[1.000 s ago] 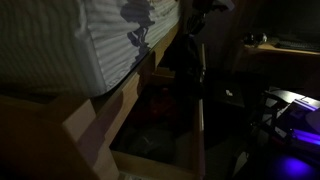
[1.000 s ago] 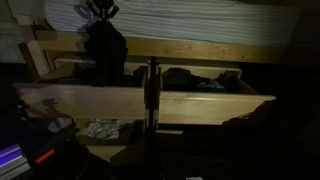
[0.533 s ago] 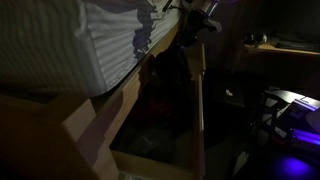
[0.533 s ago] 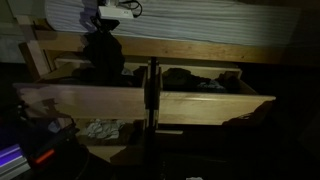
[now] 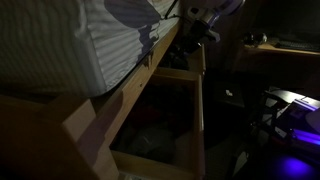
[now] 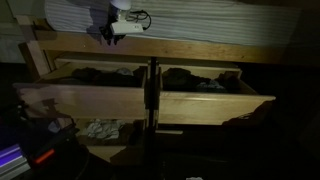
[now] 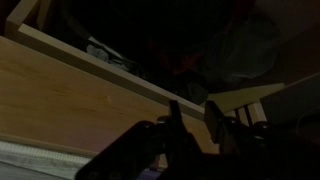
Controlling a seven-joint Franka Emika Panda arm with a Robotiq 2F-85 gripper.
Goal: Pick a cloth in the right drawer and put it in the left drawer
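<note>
Gripper [image 6: 108, 33] hovers high over the drawers [image 6: 210, 105], likely to clear their fronts (open and empty).

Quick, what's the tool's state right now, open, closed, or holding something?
Tool: open, holding nothing. The wrist view, though dim, shows the finger tips apart with nothing between them.

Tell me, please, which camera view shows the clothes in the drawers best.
An exterior view facing the drawers shows clothes in both. In an exterior view from the side, the drawers are mostly shadow; the wrist view shows the clothes only dimly.
</note>
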